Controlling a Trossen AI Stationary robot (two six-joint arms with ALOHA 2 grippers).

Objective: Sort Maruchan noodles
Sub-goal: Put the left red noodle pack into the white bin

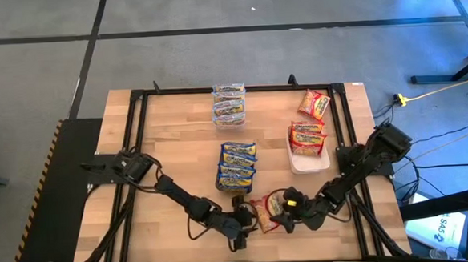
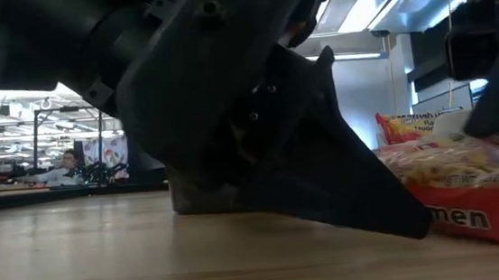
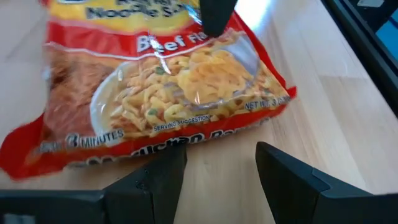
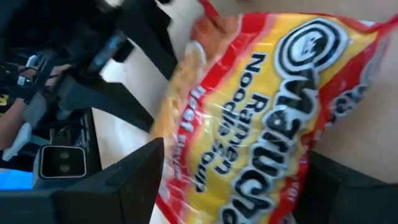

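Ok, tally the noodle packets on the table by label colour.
Red-label packets: 4
Blue-label packets: 4
Yellow-brown-label packets: 3
Total: 11 (the stacks overlap, so these counts are best estimates)

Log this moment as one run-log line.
left gripper: open, beside red beef packet | right gripper: astride same packet, grip unclear | sorted: blue stack, red in white tray
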